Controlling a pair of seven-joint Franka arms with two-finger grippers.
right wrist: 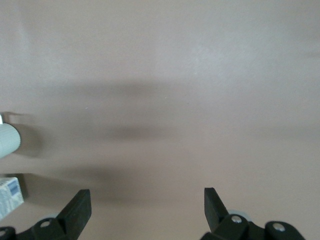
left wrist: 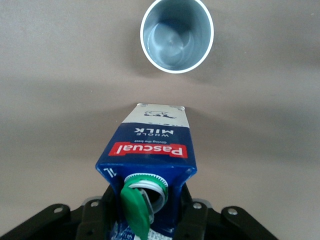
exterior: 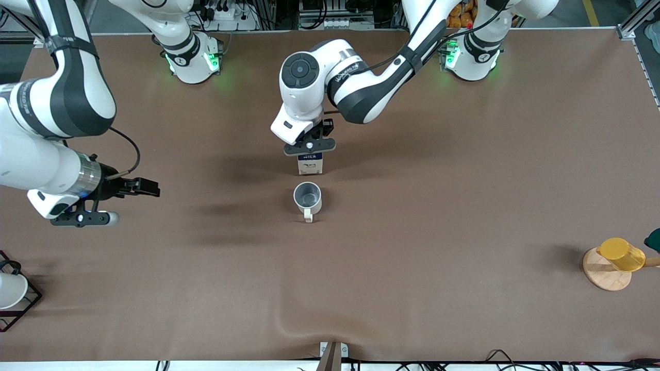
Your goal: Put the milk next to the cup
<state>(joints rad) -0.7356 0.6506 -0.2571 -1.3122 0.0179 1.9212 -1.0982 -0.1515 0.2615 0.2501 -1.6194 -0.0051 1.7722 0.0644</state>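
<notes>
The milk [exterior: 310, 164], a dark blue carton with white sides, a red band and a green cap, is upright in my left gripper [exterior: 310, 152], which is shut on its top. It is beside the cup [exterior: 308, 198] and farther from the front camera than it. The cup is a pale grey-white mug with a grey inside, its handle toward the front camera. The left wrist view shows the milk [left wrist: 150, 145] between my left gripper's [left wrist: 147, 212] fingers, a small gap from the cup [left wrist: 176, 35]. My right gripper [exterior: 149, 188] is open and empty over bare table toward the right arm's end, fingers [right wrist: 77, 210] wide apart.
A yellow cup on a round wooden base [exterior: 616, 260] stands near the left arm's end of the table. A white cup in a black wire rack [exterior: 11, 291] stands at the right arm's end. The brown table cover has a fold [exterior: 289, 322] near the front edge.
</notes>
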